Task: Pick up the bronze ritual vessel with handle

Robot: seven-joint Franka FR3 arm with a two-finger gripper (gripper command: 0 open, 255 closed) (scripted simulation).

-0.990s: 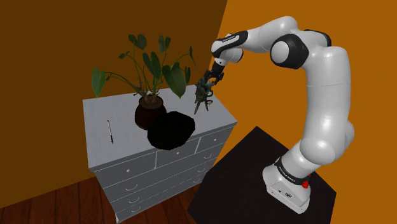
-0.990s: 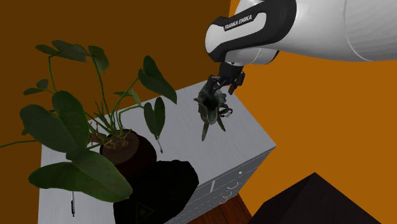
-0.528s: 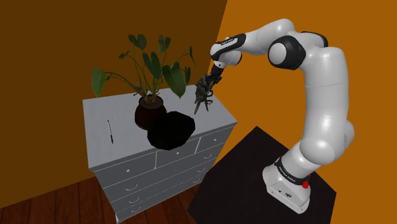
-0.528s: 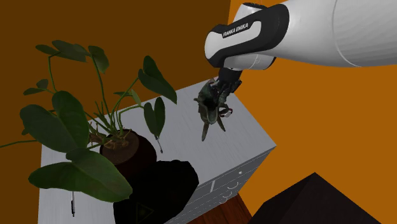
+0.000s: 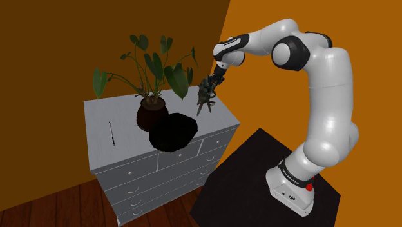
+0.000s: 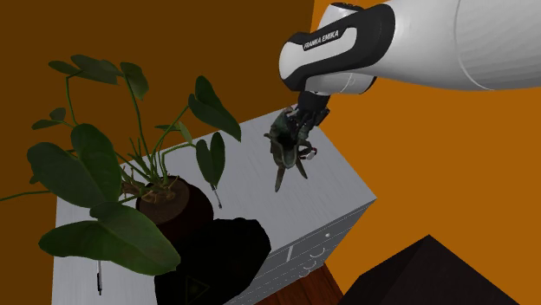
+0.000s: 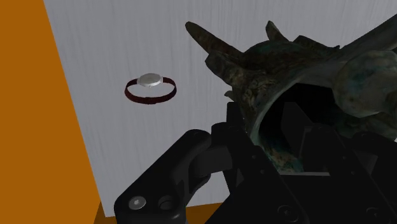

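Since the bronze ritual vessel (image 6: pixel 286 143) still stands on its pointed legs on the grey top of the chest of drawers (image 5: pixel 122 119), I judge that the pick is not done yet. The jaws are still open around the wall of the vessel, at its open mouth, and what is left is to close them on it and lift it off the top. In the wrist view the top shows beneath the jaws, with a small wristwatch (image 7: pixel 149 88) with a dark red band lying there, off to one side of them and well apart from the vessel. Some things are hard to make out. The fingers are black against the dark greenish metal, so I cannot see exactly where they sit at the rim. I cannot tell which part is the handle. One side of the vessel is cut off in the wrist view.
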